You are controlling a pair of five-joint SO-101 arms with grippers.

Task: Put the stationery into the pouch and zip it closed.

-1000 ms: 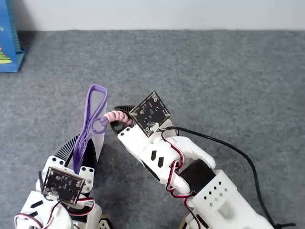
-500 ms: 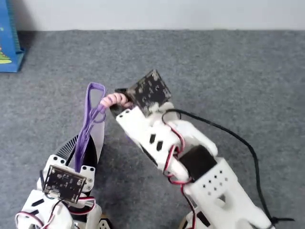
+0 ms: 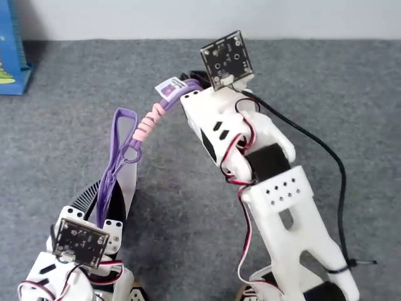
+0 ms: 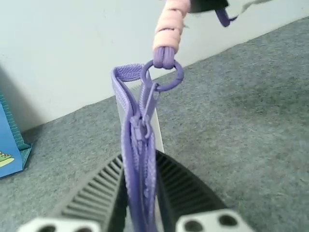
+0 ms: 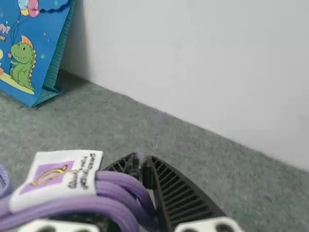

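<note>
Where the left gripper (image 4: 139,162) clamps the pouch (image 4: 131,111), its bottom is hidden.

Grey carpeted worktop (image 3: 351,113), white wall (image 3: 207,19) along top of frame, blue gift bag (image 3: 12,56) upper left.

Left gripper (image 4: 139,169) low near base, jaws clamped; right gripper (image 5: 144,166) stretched farther forward, apparently pinched closed.
</note>
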